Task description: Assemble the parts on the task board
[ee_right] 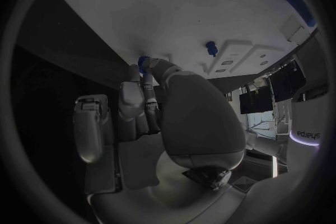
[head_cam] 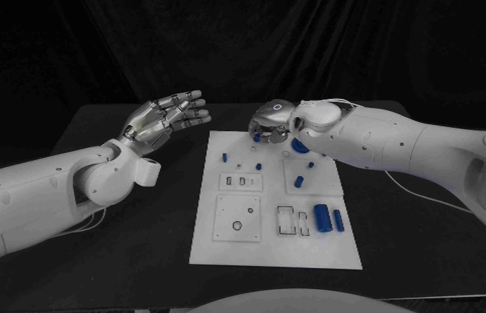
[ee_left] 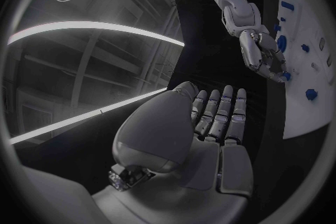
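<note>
The white task board (head_cam: 273, 246) lies in the middle of the black table. My right hand (head_cam: 272, 125) hangs over the board's far edge with its fingers curled down, pinching a small blue part (ee_right: 145, 60) at their tips; the same part (ee_left: 286, 75) shows in the left wrist view. A blue gear (head_cam: 300, 145) lies just beside that hand, partly hidden by the arm. My left hand (head_cam: 167, 120) is raised above the table left of the board, holding nothing, fingers stretched out; the left wrist view shows its bare palm (ee_left: 203, 134).
Loose blue parts lie on the board: a thick cylinder (head_cam: 321, 217) and a slimmer one (head_cam: 338, 220) at the near right, a peg (head_cam: 300, 182) mid-board, and small pieces (head_cam: 259, 165) (head_cam: 224, 157) farther back. Bare black table surrounds the board.
</note>
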### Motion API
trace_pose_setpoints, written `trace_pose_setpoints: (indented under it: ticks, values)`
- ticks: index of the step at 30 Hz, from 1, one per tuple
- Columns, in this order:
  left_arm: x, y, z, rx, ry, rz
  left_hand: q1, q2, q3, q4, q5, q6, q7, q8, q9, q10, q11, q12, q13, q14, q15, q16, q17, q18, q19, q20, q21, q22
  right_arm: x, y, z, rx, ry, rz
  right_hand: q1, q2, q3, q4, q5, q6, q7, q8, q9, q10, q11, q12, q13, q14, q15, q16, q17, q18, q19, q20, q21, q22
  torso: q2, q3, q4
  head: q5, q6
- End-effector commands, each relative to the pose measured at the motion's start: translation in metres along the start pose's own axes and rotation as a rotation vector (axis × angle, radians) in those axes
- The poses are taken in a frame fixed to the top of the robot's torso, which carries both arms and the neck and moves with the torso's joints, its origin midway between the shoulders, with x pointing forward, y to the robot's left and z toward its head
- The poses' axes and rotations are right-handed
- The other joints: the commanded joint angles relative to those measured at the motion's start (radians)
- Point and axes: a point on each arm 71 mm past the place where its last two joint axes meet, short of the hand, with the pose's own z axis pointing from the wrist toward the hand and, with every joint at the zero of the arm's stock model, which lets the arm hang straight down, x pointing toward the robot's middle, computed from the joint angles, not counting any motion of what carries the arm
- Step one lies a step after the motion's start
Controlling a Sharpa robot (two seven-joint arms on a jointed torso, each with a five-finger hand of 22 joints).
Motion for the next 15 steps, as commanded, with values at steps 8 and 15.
trace_pose_setpoints:
  ticks: [8,15]
  values:
    - [0.0017,-0.0003,0.0022,0.003,0.015,-0.012,-0.001,-0.008,0.009,0.001,0.003,-0.002,0.041,-0.001,0.0,-0.004,0.005,0.002,0.0,-0.011,0.0,-0.003,-0.001,-0.004,-0.009,-0.001,-0.006,-0.002,0.0058,-0.003,-0.0016,0.044,0.051,0.007,-0.01,-0.006,0.008,-0.008,-0.054,-0.067,-0.031,-0.063,-0.03,-0.063,0.018,-0.042,-0.005,-0.036,0.015,-0.03,-0.04,-0.008,0.104,0.017,0.003,0.263,0.0,-0.0004,-0.0001,-0.002,0.001]
    - [0.0013,0.0001,0.0021,-0.001,0.016,-0.013,-0.002,-0.009,0.012,0.001,0.002,-0.004,0.042,-0.002,0.0,-0.007,0.005,0.002,0.0,-0.013,0.0,-0.003,-0.001,-0.004,-0.01,-0.001,-0.007,-0.002,0.0048,-0.0098,-0.0061,0.089,0.013,0.0,-0.027,-0.017,-0.035,0.005,-0.185,-0.263,-0.11,-0.148,-0.117,-0.208,0.043,-0.117,-0.018,-0.083,0.038,-0.061,-0.095,0.001,0.076,0.04,-0.017,0.242,-0.001,-0.0006,-0.0006,-0.002,0.004]
